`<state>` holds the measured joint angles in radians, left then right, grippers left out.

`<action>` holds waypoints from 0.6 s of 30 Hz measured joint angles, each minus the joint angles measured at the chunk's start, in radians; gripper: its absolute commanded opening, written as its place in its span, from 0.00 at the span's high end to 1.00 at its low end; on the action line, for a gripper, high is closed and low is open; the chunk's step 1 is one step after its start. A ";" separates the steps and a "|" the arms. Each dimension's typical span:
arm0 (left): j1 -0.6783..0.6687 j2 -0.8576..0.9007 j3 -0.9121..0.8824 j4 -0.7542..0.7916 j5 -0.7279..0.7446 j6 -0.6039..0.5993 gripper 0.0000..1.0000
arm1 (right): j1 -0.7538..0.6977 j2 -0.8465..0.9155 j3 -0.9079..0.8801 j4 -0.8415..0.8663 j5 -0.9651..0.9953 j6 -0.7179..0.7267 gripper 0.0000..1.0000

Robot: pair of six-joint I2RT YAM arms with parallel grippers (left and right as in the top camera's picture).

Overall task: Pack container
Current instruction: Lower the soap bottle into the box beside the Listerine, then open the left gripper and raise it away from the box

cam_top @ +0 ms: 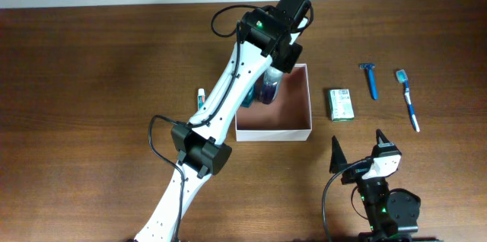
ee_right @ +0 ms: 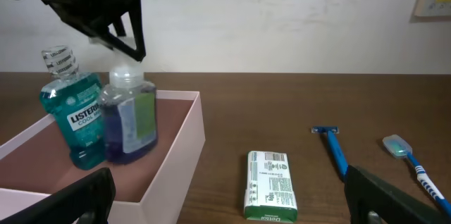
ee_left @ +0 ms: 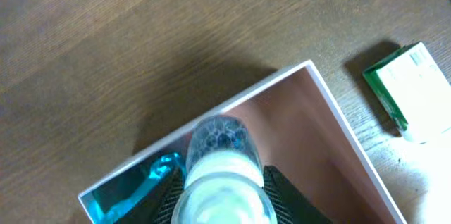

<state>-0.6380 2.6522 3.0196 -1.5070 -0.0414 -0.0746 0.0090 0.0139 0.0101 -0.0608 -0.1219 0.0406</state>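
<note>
The container (cam_top: 295, 113) sits near the middle of the table (cam_top: 91, 82), its thin white walls open to the top, and two bottles stand upright at its left end: a teal Listerine bottle (ee_right: 74, 118) and, right beside it, a white-capped bottle (ee_right: 130, 122) of bluish liquid. The left gripper (ee_right: 125, 49) hangs directly over that cap with a finger on either side and only a narrow gap between them, but whether the pads press on the cap or have let go cannot be told from these views. The main risk, as I judge it, lies in the lift-off: a pad that drags on the cap would tilt the bottle, and since it stands so close to the Listerine bottle both could topple together, or the light box could slide on the wood. A withdrawal that swings sideways instead of going straight up could also catch the near wall. To the right of the box, apart from it, lie a green-and-white box (cam_top: 342, 105), a razor (cam_top: 370, 81) and a toothbrush (cam_top: 407, 99); a small tube (cam_top: 201, 97) lies off to the left. The right gripper (cam_top: 358, 149) waits near the table's front edge, jaws spread wide and holding nothing, well clear of the box
</note>
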 measured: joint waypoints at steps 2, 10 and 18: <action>0.000 0.000 0.000 -0.005 0.000 0.000 0.63 | 0.000 0.000 0.000 0.000 0.000 0.000 0.01; 0.002 0.000 0.000 -0.016 0.000 0.000 0.70 | 0.000 0.000 0.000 0.000 0.000 0.000 0.01; 0.013 0.000 0.000 -0.042 -0.001 0.002 0.71 | 0.000 0.000 0.000 0.000 0.000 0.000 0.01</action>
<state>-0.6254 2.6522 3.0196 -1.5486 -0.0422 -0.0727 0.0090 0.0139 0.0101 -0.0608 -0.1219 0.0402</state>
